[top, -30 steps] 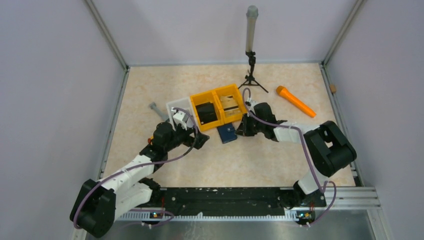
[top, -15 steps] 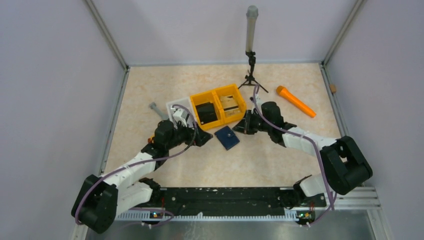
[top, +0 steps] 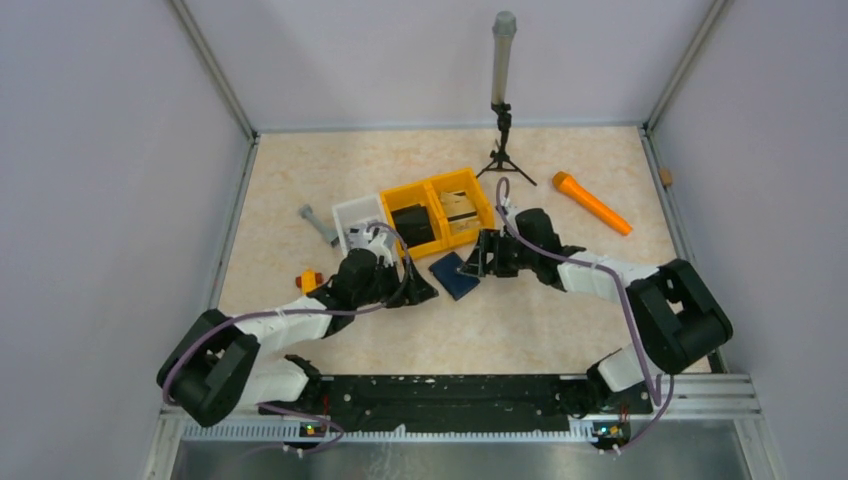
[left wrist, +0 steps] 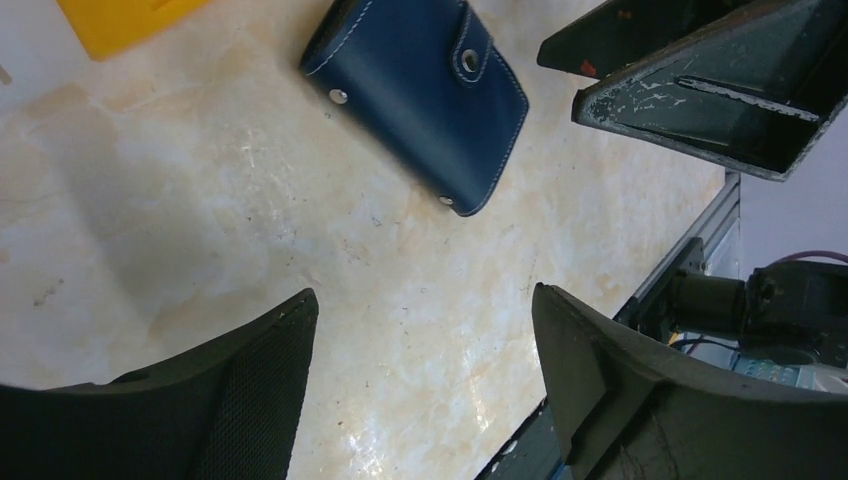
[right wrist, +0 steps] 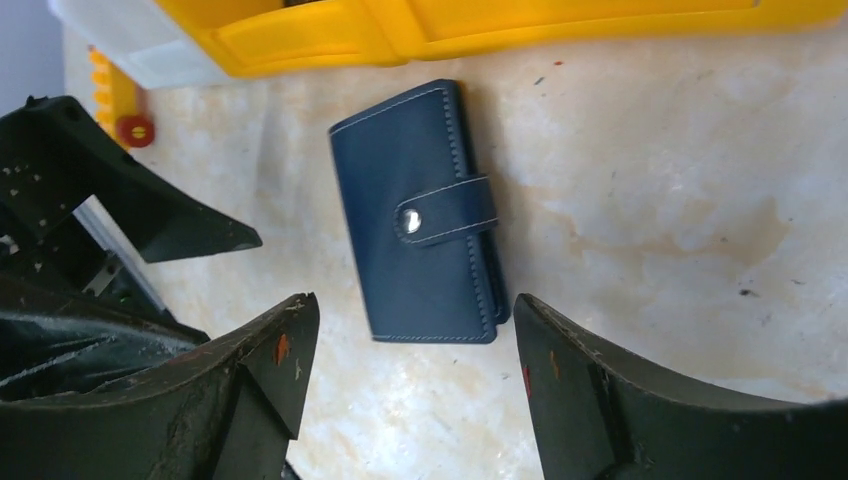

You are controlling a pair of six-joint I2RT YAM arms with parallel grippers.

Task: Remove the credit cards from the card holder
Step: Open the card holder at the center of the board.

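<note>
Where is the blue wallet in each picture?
Top external: the card holder lies mid-table, just nearer than the yellow bin.
Left wrist: card holder top middle; yellow bin top left corner.
Right wrist: card holder centre; yellow bin along the top.
Shared landmark: the yellow bin.

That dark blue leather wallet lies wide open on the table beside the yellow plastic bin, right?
Not quite: the dark navy-blue folding card holder is folded shut, its strap snapped closed, as the right wrist view shows. It does lie on the beige table beside the yellow plastic bin.
</note>
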